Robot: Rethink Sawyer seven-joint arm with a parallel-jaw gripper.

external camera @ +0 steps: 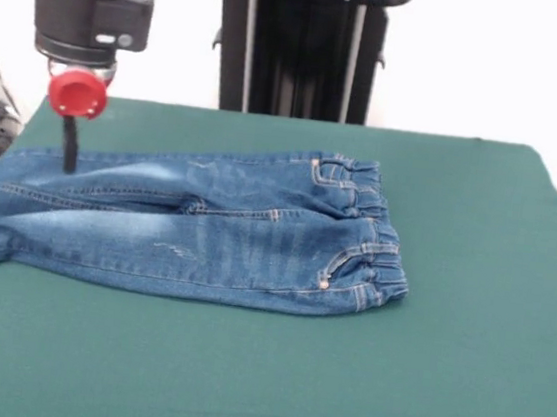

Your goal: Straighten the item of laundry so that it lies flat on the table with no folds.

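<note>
While the jeans [186,226] lie across the middle-left of the green table [461,370], long axis running left-right, waistband to picture right and leg hems at the left edge, the gripper [68,149] comes straight down at far left, tip well above the upper leg near its hem end. Most of the garment stretches away to the picture's right of it. Arm vertical, red wrist above. Only one dark finger shows, so can't tell whether it's apart or closed. Jeans look mostly flat, slight creasing between the legs.
</note>
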